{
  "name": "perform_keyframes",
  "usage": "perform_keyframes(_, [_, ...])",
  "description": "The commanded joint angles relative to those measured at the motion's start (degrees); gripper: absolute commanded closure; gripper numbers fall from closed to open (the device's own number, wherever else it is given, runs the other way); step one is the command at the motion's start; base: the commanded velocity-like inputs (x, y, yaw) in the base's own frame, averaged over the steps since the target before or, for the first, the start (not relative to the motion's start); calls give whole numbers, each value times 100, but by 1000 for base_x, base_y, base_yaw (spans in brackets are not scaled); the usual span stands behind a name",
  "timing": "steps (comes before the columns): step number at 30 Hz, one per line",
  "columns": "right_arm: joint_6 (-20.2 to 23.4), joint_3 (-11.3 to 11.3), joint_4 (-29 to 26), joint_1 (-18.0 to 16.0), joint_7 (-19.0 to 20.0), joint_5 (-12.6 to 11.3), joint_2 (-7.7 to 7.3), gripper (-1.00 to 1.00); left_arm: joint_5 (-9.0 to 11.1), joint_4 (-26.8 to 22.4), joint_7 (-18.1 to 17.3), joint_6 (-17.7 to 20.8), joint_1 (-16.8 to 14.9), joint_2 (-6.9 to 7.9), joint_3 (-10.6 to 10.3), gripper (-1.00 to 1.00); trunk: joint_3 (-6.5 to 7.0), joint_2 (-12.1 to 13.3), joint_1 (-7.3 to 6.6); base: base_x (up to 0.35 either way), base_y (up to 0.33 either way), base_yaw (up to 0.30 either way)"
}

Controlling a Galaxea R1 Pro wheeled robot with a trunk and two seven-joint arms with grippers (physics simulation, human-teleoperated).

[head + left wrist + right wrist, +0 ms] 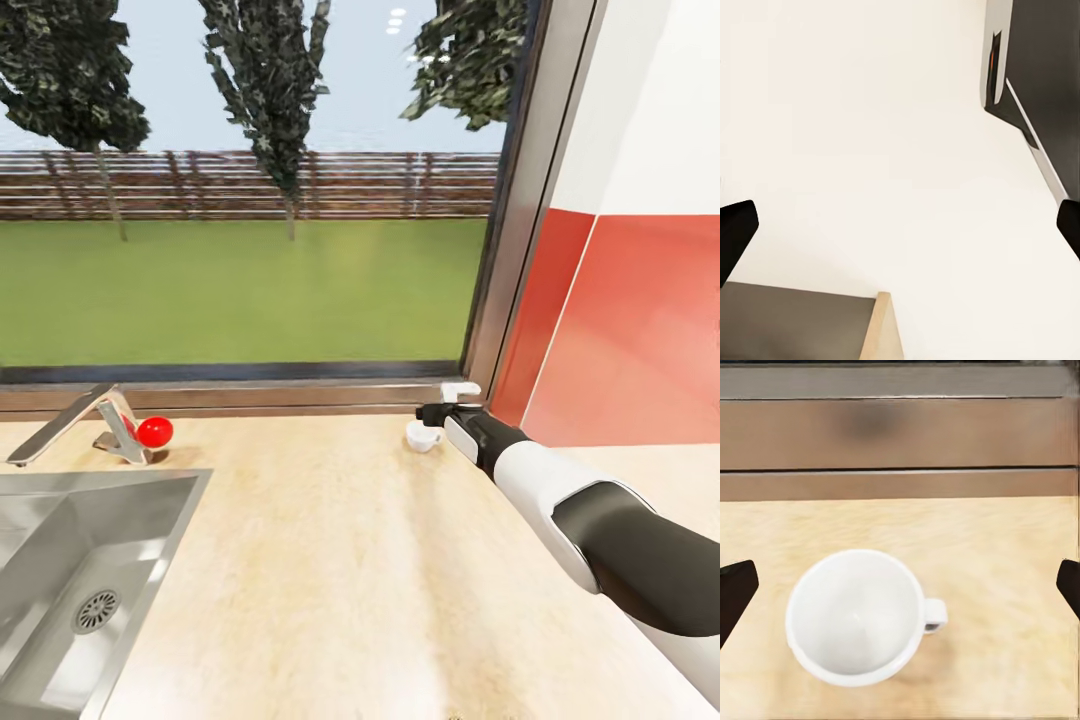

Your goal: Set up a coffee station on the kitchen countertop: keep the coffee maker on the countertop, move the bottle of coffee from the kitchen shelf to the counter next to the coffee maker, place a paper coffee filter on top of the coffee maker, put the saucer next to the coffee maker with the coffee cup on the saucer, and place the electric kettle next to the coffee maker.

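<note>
The tiny white coffee cup (422, 436) stands upright on the light beige kitchen countertop (330, 580), close to the window sill at the far right. My right gripper (440, 402) hovers just over it, open. Seen from the right wrist, the empty coffee cup (855, 615) lies below and between the spread fingertips (735, 596), off centre towards one finger, and its handle (934, 615) points at the other. My left gripper (900, 229) is open with nothing between its fingers, over a plain white surface.
A steel sink (30, 560) takes up the counter's left, with a faucet (70, 425) and a red ball (154, 432) behind it. The window sill (250, 395) runs along the back. A red wall panel (640, 330) closes the right side.
</note>
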Motion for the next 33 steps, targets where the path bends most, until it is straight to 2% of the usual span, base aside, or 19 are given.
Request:
perform_keyframes(1, [32,48,-11,-4,-33,-45,-1,-100,53,2,9,-14,-2,-1,-49,-100,-20,-11,3,0,0,-107])
perform_keyframes(11, [25,48,-11,-4,-33,-45,6,-100,54,2,10,-14,-1,-1,-49,-100,-86,-11,3,0,0,-137])
perform_keyframes(19, [24,48,-10,25,-32,-45,8,-100,53,2,8,-14,-1,-1,-49,-100,-95,-11,3,0,0,-12])
perform_keyframes(33, [24,48,-14,58,-33,-53,17,-100,53,2,8,-14,-1,-7,-49,-100,-214,-11,3,0,0,0])
